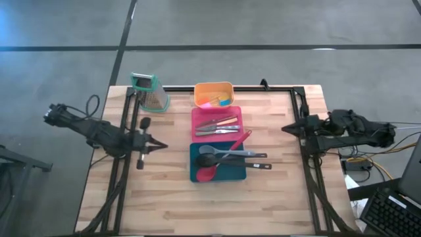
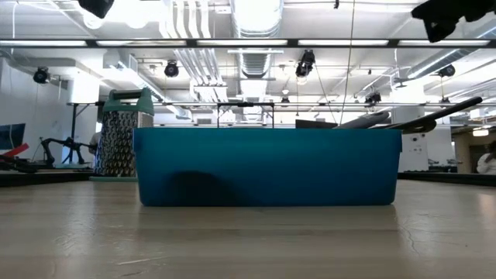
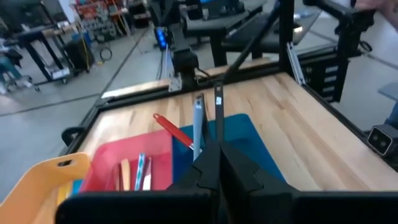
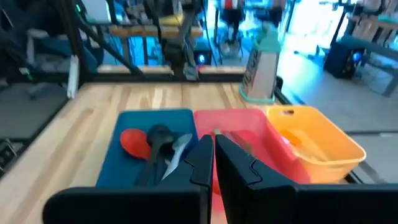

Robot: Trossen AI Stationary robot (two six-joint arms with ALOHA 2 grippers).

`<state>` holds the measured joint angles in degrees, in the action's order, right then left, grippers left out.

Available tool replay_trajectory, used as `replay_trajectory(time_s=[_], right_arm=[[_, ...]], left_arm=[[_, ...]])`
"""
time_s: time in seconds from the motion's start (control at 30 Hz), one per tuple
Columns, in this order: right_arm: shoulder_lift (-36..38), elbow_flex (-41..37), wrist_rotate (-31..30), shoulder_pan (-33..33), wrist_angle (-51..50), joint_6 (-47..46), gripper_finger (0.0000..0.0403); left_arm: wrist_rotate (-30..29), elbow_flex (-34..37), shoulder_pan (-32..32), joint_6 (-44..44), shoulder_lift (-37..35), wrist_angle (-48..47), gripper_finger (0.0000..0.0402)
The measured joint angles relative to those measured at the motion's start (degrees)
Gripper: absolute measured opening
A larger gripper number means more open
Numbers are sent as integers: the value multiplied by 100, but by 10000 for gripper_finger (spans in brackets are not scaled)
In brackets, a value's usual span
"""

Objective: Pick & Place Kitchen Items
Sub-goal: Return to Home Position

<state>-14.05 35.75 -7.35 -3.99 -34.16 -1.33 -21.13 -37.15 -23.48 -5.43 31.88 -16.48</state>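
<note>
Three trays stand in a row at the table's middle. The orange tray (image 1: 213,94) at the far end holds tiny pink, blue and yellow pieces. The pink tray (image 1: 216,123) holds slim knives and metal cutlery. The teal tray (image 1: 218,162) holds red, grey and black long spoons (image 1: 223,156), whose handles rest on its right rim. My left gripper (image 1: 163,146) is shut and empty, left of the trays. My right gripper (image 1: 284,128) is shut and empty, right of them. Both hang above the table.
A green-topped metal grater (image 1: 150,91) stands at the far left of the table, next to the orange tray. Black frame rails (image 1: 127,125) run along the table's left, right and far sides. Bare wood lies near the front edge (image 1: 210,210).
</note>
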Motion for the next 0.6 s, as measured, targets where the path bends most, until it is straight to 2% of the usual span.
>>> replay_trajectory(time_s=[0.1,0.23,0.3,0.4,0.53,0.6], right_arm=[[384,-33,64,0,-8,3,13],[864,-65,312,0,1,71,13],[1087,-88,381,1,1,134,13],[1396,-128,388,0,1,152,13],[1383,-144,395,2,-1,155,13],[1264,-147,391,2,11,147,13]], left_arm=[[-90,218,-1,-54,-387,-1,5],[-630,539,2,-191,-676,-1,4],[-674,710,4,-197,-769,-1,5],[-369,913,2,-375,-908,100,7],[186,1109,6,-851,-1217,316,6],[231,1130,12,-846,-1453,214,4]])
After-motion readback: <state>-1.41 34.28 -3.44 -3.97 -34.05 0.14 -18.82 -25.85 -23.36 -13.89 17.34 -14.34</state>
